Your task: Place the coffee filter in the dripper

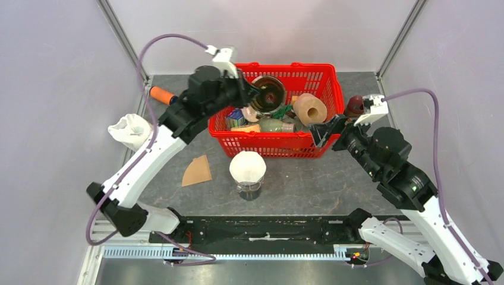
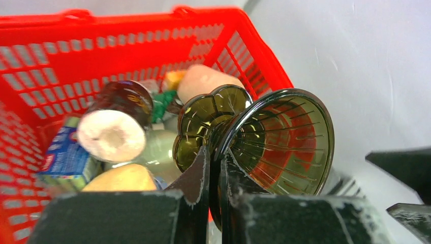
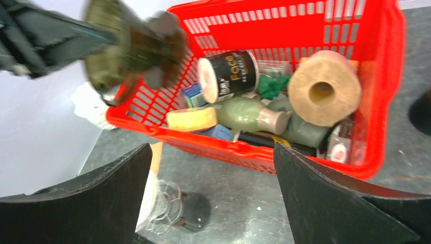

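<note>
Left pincer [image 2: 214, 157] is pinching the dark dripper [image 2: 284, 137] by its rim over the red basket [image 2: 127, 56]; right pincer [image 3: 212, 162] just hangs spread wide nearby.

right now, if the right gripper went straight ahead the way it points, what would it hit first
Probably the dark dripper held by the left gripper; how far off is unclear.

- right gripper [image 3: 212, 152]: black fingers spread wide, nothing held
- red plastic mesh basket [image 3: 386, 76]: tan paper roll [image 3: 325, 89] inside
- smoky translucent dripper [image 3: 127, 51]: blurred, over the basket's left corner
</note>
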Controlling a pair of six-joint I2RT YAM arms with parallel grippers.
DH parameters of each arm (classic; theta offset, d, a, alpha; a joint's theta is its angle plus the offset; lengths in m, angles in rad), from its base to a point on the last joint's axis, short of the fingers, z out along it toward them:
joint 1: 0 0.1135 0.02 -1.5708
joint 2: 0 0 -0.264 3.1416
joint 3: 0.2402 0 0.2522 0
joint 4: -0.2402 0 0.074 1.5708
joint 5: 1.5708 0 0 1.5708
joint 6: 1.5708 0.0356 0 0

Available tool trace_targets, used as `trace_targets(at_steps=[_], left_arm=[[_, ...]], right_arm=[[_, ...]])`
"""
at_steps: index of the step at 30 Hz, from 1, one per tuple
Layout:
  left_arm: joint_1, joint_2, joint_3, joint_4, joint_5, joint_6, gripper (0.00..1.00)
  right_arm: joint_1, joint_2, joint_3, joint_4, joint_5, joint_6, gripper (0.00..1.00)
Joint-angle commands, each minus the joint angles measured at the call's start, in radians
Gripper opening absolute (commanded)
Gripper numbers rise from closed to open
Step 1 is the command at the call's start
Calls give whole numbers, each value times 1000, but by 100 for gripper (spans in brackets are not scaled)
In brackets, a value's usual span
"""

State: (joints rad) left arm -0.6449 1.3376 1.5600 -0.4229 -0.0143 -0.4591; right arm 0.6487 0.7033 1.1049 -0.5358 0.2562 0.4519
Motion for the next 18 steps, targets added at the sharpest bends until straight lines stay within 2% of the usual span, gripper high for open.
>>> trace_targets(at_steps=[1, 7, 9, 15, 18], left_arm=[[-119, 80, 119, -72, 18, 145, 2], [-254, 167, 181, -119, -69, 196, 2], [-277, 183, 194, -122, -73, 193, 2], [-303, 205, 217, -122, -41, 192, 2], [-308, 217, 229, -122, -36, 185, 2]], right_arm=[[0, 79, 138, -48, -150, -32, 97], [1, 142, 206, -101, -120, -19, 97], [0, 156, 213, -116, -91, -6, 93], [0, 222, 273, -242, -2, 16, 77], [0, 243, 274, -250, -27, 17, 59]])
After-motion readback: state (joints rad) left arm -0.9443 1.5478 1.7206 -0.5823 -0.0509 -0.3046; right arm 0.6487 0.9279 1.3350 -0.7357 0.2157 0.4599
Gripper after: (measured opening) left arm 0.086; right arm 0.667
